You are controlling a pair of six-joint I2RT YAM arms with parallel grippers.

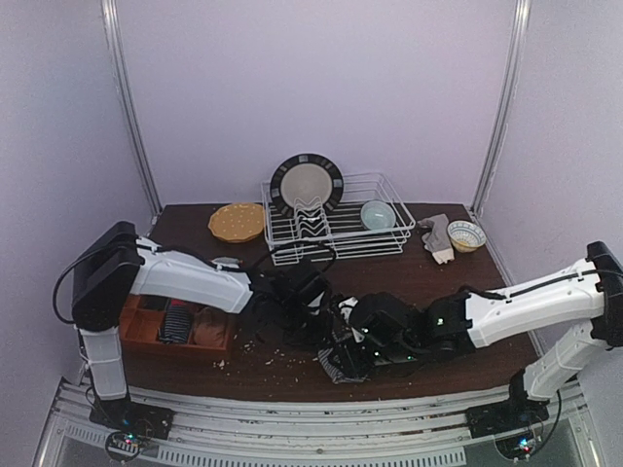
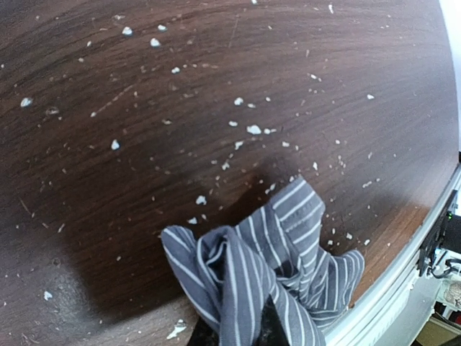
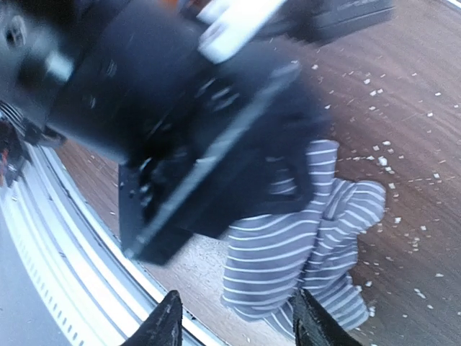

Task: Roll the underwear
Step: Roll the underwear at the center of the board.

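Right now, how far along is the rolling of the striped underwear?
Done: nothing certain; the tray at the left holds dark bundles, too small to judge. In hand: the striped underwear lies bunched, not rolled, by the near edge of the table; the left gripper seems pinched on its raised fold, and the right gripper hovers open over it. Left: flattening and rolling this piece.

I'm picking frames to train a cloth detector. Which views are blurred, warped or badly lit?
Left wrist: striped underwear sharp, table edge bowed by the lens, dark shadow beside it. Right wrist: the left arm looms close and smeared; stripes beside it legible. Top external: violet cast, dim, cloth hardly readable.
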